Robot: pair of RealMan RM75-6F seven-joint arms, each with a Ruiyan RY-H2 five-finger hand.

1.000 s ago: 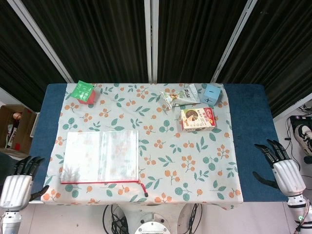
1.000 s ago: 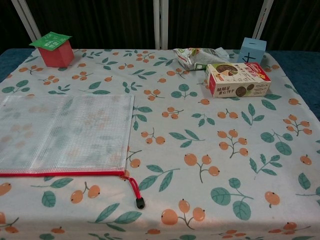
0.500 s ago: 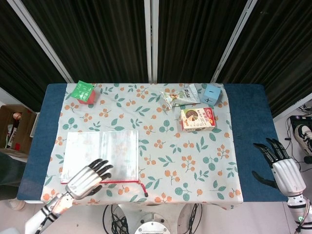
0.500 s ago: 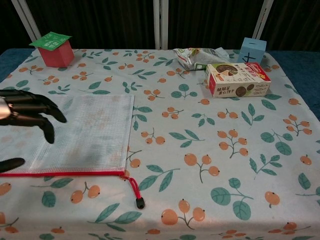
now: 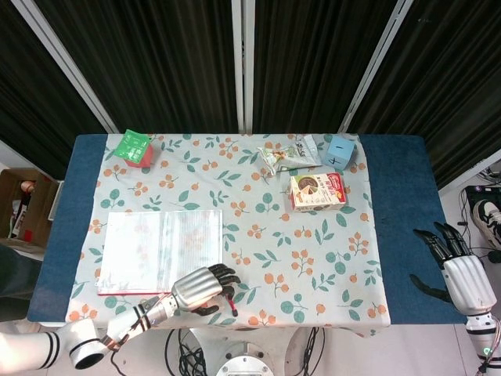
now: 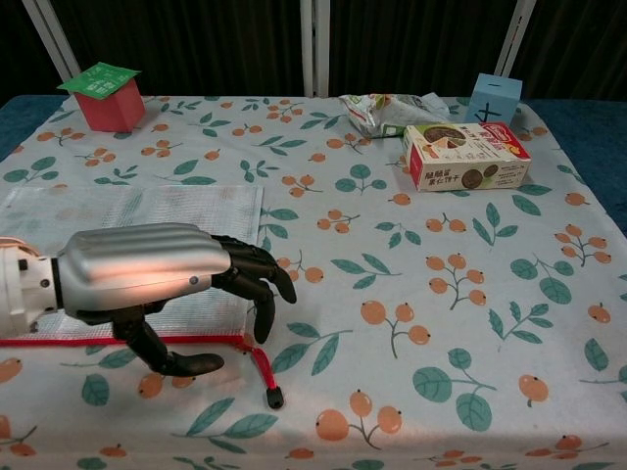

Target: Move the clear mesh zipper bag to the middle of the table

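The clear mesh zipper bag [image 5: 160, 249] lies flat on the left front part of the floral cloth, its red zipper edge toward me. In the chest view the bag [image 6: 147, 211] is partly covered by my left hand [image 6: 167, 284]. That hand [image 5: 205, 287] is over the bag's near right corner, fingers curved down and apart, thumb below, nothing held. The red pull cord [image 6: 263, 368] and its black end [image 6: 275, 397] trail just past the fingertips. My right hand [image 5: 458, 271] stays off the table's right edge, fingers spread and empty.
A red cube with a green packet on top stands at the back left. At the back right are a crumpled snack bag [image 5: 288, 154], a blue cube [image 5: 339, 150] and a biscuit box [image 5: 317, 191]. Blue table edge [image 5: 403, 211] borders the cloth.
My left hand has swept right along the bag's front edge to its near right corner and zipper cord. The bag and the right hand have stayed put.
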